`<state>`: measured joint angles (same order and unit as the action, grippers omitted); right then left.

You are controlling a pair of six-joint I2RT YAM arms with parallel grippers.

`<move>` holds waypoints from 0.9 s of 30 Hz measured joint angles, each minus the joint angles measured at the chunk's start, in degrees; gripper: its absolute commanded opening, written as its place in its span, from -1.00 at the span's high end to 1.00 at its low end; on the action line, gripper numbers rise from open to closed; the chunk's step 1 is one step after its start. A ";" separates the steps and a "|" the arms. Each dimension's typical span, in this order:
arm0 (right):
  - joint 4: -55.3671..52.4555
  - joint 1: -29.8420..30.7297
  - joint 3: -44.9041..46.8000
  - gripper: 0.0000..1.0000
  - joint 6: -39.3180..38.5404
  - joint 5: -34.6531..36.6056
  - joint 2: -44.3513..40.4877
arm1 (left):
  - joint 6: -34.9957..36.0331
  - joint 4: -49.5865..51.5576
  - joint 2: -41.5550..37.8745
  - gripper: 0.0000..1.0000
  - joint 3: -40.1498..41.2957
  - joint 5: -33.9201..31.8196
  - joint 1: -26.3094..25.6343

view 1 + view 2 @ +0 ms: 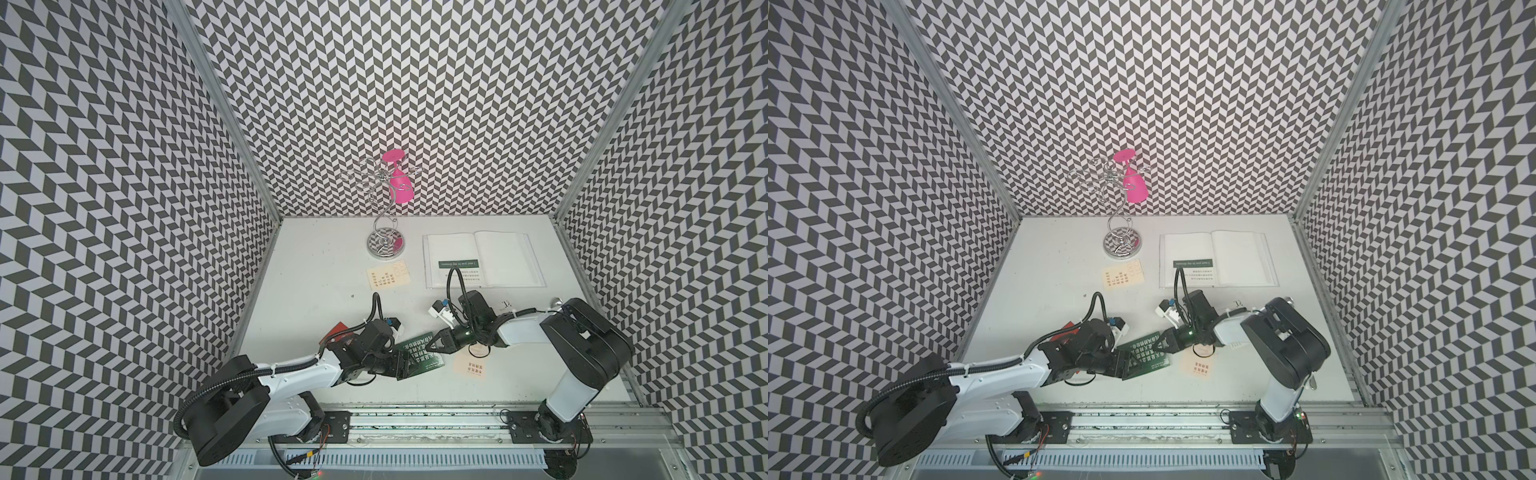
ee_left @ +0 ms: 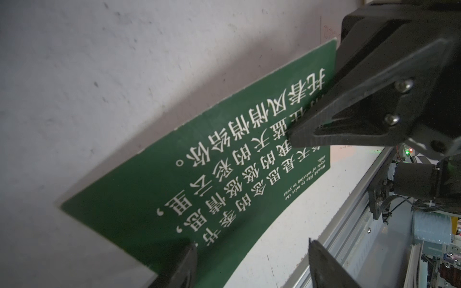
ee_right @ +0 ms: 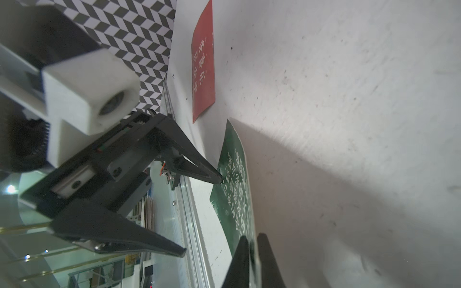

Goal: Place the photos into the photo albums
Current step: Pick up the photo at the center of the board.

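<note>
White tabletop [image 1: 324, 266], dark green card [image 1: 422, 358] apparently diagonal

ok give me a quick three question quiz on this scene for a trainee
1. True or false: the right gripper is shut on the dark green card.
2. The album lies: A shut; B open, with a green-banded card in it; C open, with no card in it.
3. Fill in: the jaws of the left gripper stand ___.
Key: 1 true; 2 B; 3 open.
</note>
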<state>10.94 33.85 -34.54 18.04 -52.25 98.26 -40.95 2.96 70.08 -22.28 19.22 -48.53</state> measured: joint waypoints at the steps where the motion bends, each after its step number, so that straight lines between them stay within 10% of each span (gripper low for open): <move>1: 0.37 -0.09 0.28 1.00 0.68 -0.11 -0.44 | 0.13 -0.04 -0.15 -0.50 -0.02 -0.13 0.04; 17: 0.22 -4.76 -8.50 1.00 1.64 0.13 -11.74 | 10.86 8.52 -6.60 -0.54 -14.58 -2.03 16.22; 27: -1.95 -13.42 -21.31 1.00 1.11 0.57 -10.88 | 16.48 1.77 4.76 -0.34 -26.73 5.86 24.59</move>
<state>8.99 20.43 -55.86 19.16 -51.68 87.37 -24.47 4.73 74.85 -49.01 25.08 -23.94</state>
